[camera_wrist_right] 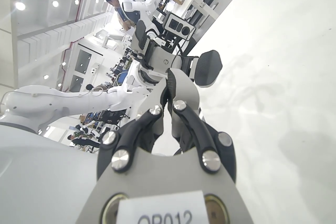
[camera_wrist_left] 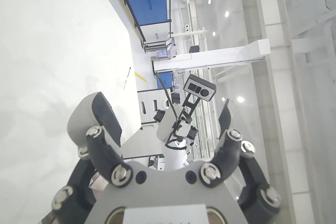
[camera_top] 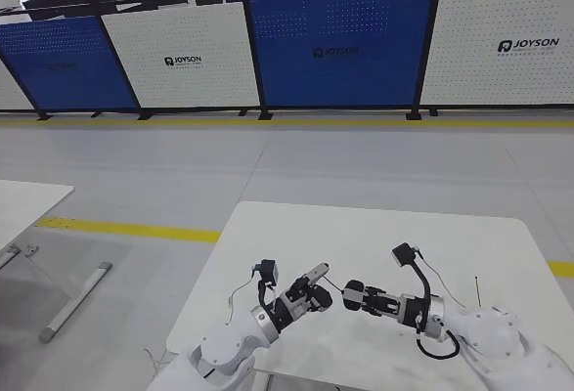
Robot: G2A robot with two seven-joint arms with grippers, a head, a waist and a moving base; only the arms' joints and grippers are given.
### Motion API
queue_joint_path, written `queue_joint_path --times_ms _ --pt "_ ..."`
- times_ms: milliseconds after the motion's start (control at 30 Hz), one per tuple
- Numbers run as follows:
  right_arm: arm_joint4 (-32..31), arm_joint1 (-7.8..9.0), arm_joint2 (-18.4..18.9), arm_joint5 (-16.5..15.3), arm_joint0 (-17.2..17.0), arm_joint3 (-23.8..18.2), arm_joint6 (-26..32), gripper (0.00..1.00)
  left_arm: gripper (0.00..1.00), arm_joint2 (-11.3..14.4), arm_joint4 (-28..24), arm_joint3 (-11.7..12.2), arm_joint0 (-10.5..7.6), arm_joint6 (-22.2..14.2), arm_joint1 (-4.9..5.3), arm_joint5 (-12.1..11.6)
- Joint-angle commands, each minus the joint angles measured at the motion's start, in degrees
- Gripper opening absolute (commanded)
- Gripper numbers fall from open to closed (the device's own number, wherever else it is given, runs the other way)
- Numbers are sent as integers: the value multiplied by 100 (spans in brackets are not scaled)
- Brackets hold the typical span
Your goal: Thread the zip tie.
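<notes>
Both arms meet over the front middle of the white table (camera_top: 384,230). My right gripper (camera_top: 353,294) is shut, its pads pressed together (camera_wrist_right: 169,78). A thin black zip tie (camera_top: 333,285) sticks out of it toward my left gripper (camera_top: 316,277). The left gripper (camera_wrist_left: 162,100) stands open, facing the right one a short way off, with the tie's free end between its fingers (camera_wrist_right: 208,67). In the wrist views the held tie is too thin to make out clearly.
Another black zip tie (camera_top: 477,289) lies flat on the table to the right of the right arm, also seen as a zip tie (camera_wrist_left: 127,78) near the table's edge. Bare tabletop stretches behind both grippers.
</notes>
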Motion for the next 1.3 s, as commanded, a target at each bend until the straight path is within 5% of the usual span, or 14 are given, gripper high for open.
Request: queue_joint_path --times_ms 0,100,133,167,367,500,1133,1267 --pt "0 0 0 0 0 0 0 0 100 0 -90 17 1 -25 -8 -84" --pt "0 0 0 0 0 0 0 0 100 -12 -171 27 -13 -30 -19 -153" --pt "0 0 0 0 0 0 0 0 78 -15 -188 29 -17 -24 -22 -167" --pt "0 0 0 0 0 0 0 0 44 -15 -192 32 -20 -19 -25 -183" --pt "0 0 0 0 0 0 0 0 20 22 86 77 -29 109 -42 -340" --pt "0 0 0 0 0 0 0 0 11 38 163 89 -27 133 -52 -384" --pt "0 0 0 0 0 0 0 0 15 -146 344 -38 176 -142 -21 -481" --pt "0 0 0 0 0 0 0 0 1 -178 345 -42 186 -165 -18 -447"
